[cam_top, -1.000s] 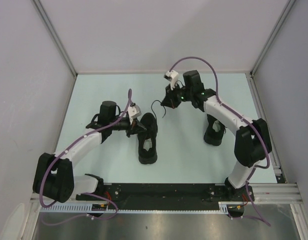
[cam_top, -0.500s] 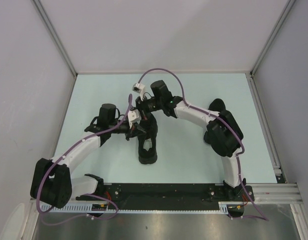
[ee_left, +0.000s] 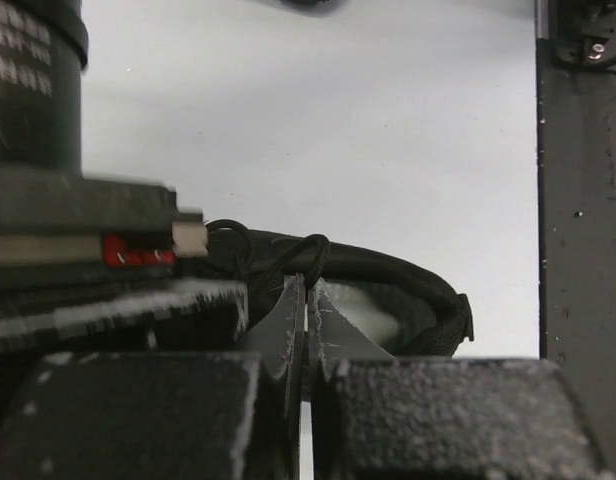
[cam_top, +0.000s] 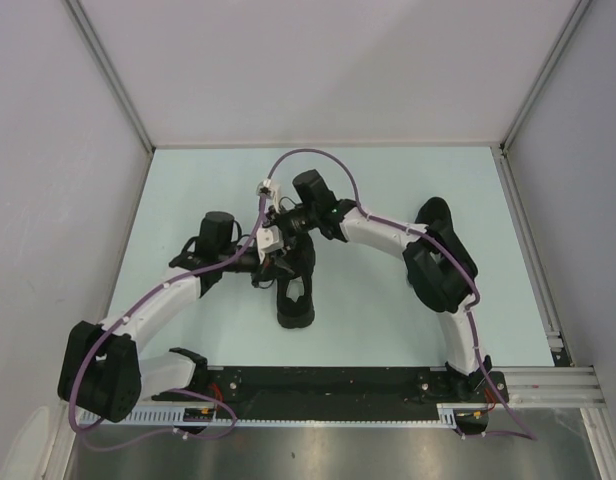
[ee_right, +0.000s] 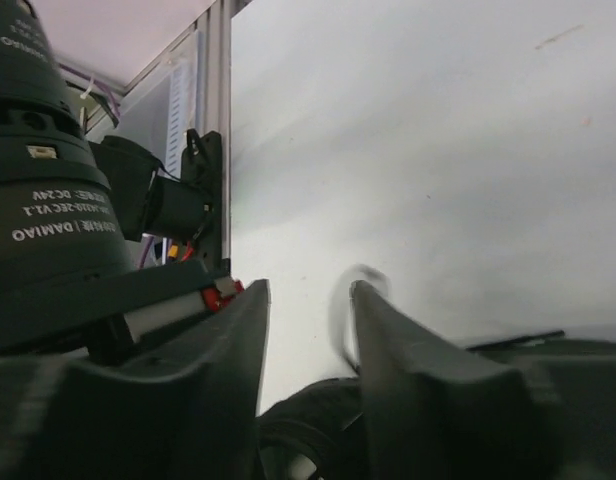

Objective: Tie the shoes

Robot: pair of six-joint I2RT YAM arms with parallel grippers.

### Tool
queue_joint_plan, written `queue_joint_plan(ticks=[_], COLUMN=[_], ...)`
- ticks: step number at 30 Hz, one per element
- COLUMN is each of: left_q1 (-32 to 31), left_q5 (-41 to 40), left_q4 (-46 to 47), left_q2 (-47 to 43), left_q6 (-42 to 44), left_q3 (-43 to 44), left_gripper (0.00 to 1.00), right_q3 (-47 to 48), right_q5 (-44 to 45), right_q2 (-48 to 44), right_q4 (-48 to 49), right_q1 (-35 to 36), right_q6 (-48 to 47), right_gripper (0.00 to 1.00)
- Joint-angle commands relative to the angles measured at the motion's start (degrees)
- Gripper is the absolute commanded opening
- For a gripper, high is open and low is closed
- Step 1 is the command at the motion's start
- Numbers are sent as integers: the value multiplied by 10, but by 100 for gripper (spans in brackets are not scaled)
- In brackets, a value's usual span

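Nearest us, a black rail [cam_top: 318, 385] runs along the near edge of the table [cam_top: 368, 330], and both arms are bolted to it. The table is a pale blue-green sheet, matte and plain wherever it shows.

A little beyond the rail, left of centre, we see the black sneaker [cam_top: 296, 298] lying lengthwise on the table. Its heel end points toward the rail and its grey insole [ee_left: 373, 312] shows.

The left arm sweeps in from the left, and the left gripper [ee_left: 306, 285] sits at the laced part of the sneaker. Its fingers are pressed together, with a loop of thin black lace [ee_left: 313, 250] pinched at their tips.

The right arm bends in from the right and puts the right gripper [ee_right: 310, 290] just beyond, over the far end of the sneaker. Its fingers stand partly apart and grip nothing. A blurred dark strand shows in the gap, and we cannot tell what it is.

A purple cable [cam_top: 318, 155] arches above that wrist.

Farther on, the bare table runs to a white back wall [cam_top: 318, 70]. Grey-white side walls [cam_top: 38, 200] close in on either hand, with aluminium frame posts [cam_top: 108, 75] slanting up along the corners.
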Motion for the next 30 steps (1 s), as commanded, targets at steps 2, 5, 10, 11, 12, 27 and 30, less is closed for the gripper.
queue_joint_plan(ticks=[2, 5, 10, 11, 12, 27, 30], left_q1=[2, 3, 11, 16, 18, 51, 51], left_q5=[9, 9, 8, 8, 9, 18, 20], left_q4=[30, 42, 71, 73, 73, 124, 123], left_q2=[-4, 0, 6, 6, 9, 48, 51], left_q6=[10, -3, -39, -42, -45, -93, -94], left_q3=[-3, -1, 1, 1, 2, 18, 22], left_gripper=[0, 0, 0, 0, 0, 0, 0], right_q3=[43, 59, 33, 24, 11, -92, -92], right_q5=[-29, -30, -36, -35, -43, 68, 83], right_q2=[-42, -54, -99, -111, -130, -187, -177], right_q4=[-17, -51, -96, -103, -112, -217, -205], right_q1=[-31, -44, -87, -95, -103, -71, -58], right_q6=[2, -7, -29, -33, -36, -129, -130], right_gripper=[54, 61, 61, 60, 60, 64, 63])
